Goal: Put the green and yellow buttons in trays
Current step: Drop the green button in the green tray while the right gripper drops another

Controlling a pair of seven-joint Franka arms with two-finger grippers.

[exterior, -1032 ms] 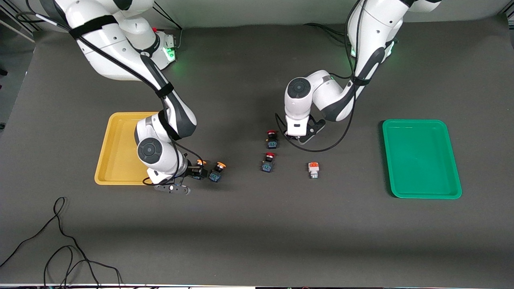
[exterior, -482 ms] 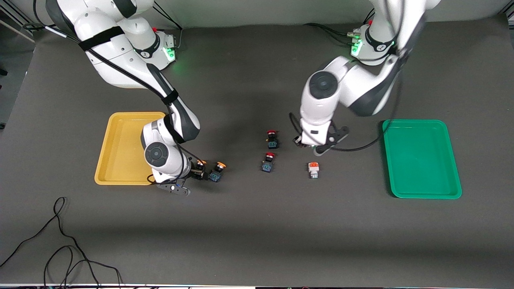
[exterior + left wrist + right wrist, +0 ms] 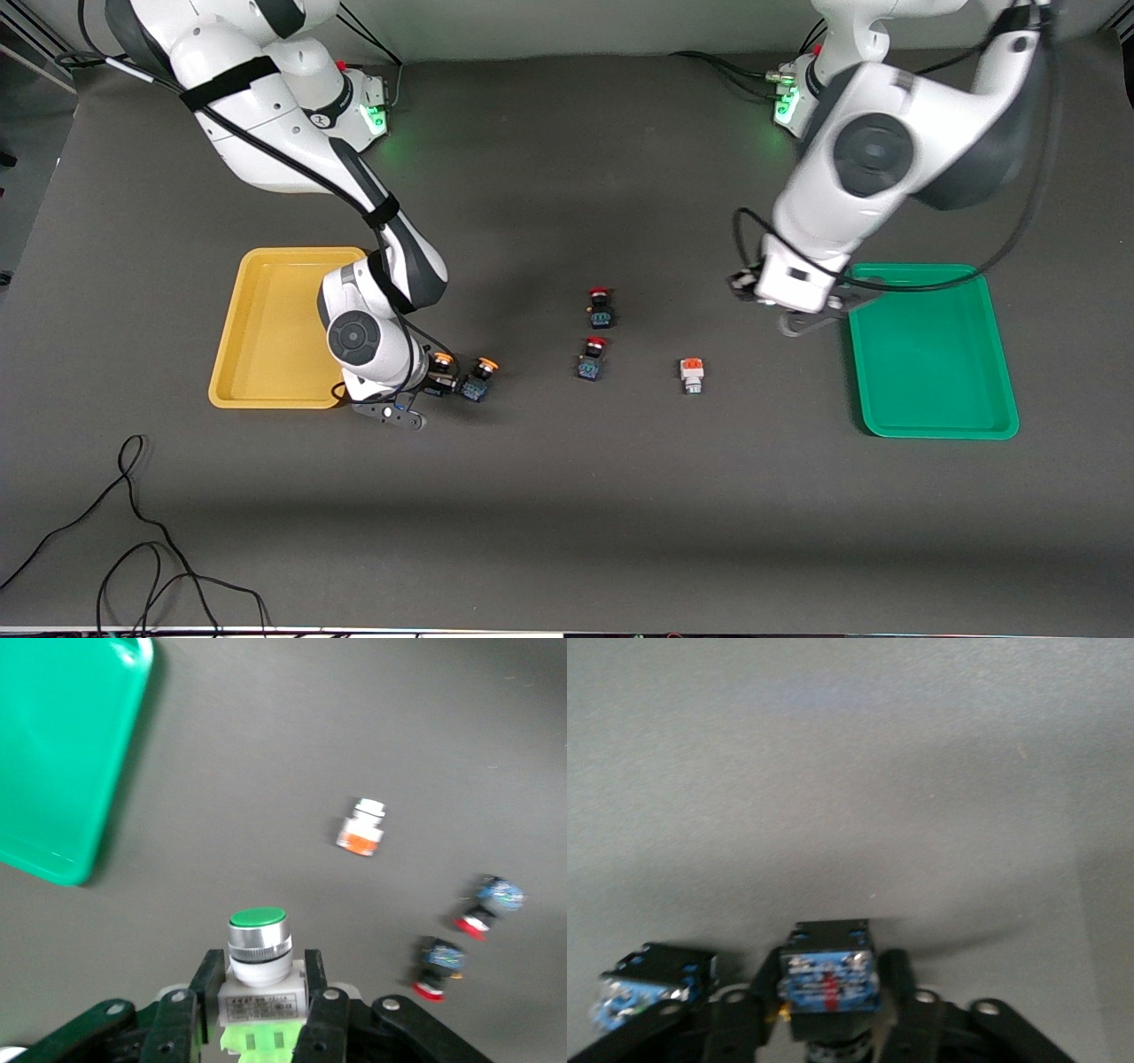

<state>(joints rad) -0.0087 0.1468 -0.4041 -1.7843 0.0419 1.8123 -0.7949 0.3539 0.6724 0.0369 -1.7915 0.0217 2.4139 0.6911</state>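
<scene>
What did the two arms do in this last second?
The left hand, gripping the green button, swung from beside the red buttons toward the green tray. The right hand closed on a yellow button by the yellow tray. Everything else stayed.

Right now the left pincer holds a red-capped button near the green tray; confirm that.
Not quite: the cap is green, not red. The left wrist view shows the left pincer shut on a white-bodied green-capped button, with the green tray close by. The rest stands.
</scene>
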